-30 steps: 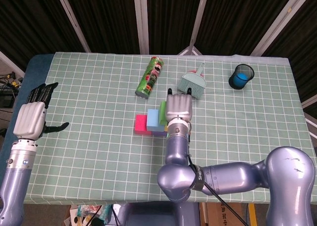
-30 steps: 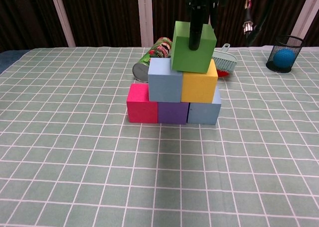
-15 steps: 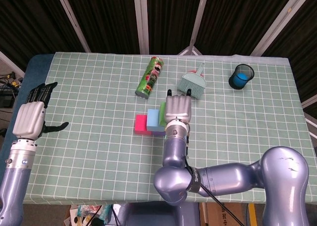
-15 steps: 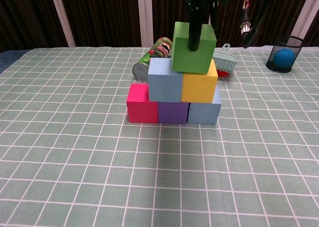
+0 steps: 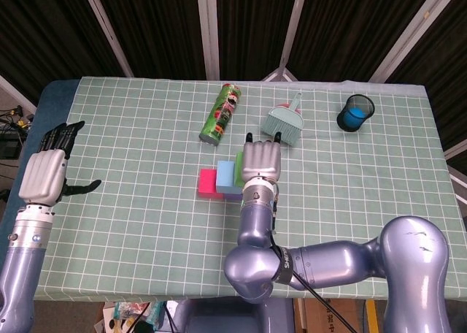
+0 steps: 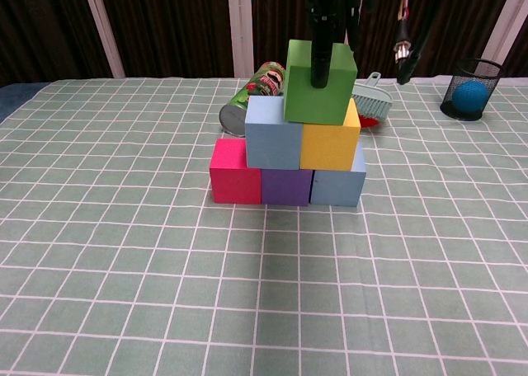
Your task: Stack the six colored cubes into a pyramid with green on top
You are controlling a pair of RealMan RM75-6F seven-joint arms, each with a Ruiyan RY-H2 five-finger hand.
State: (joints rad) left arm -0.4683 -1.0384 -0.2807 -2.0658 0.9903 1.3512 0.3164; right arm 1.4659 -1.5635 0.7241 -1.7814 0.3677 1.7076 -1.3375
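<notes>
Three tiers of cubes stand mid-table. The bottom row is a pink cube [image 6: 235, 171], a purple cube [image 6: 287, 186] and a light blue cube [image 6: 336, 186]. On them sit a second light blue cube [image 6: 273, 133] and a yellow cube [image 6: 330, 143]. The green cube [image 6: 319, 81] rests on top, shifted toward the yellow side. My right hand [image 5: 261, 160] comes down from above and grips the green cube, one finger [image 6: 320, 58] pressed on its front face. It hides most of the stack in the head view. My left hand [image 5: 45, 174] hovers over the table's left edge, fingers apart and holding nothing.
A green chip can [image 5: 221, 113] lies on its side behind the stack. A teal hand brush [image 5: 283, 121] lies to its right. A black mesh cup [image 5: 354, 112] holding a blue ball stands at the far right. The table's near half holds only the checked cloth.
My right forearm has drifted slightly to the left while the hand stays on the green cube. The green cube has shifted slightly; the other cubes and my left hand have not moved.
</notes>
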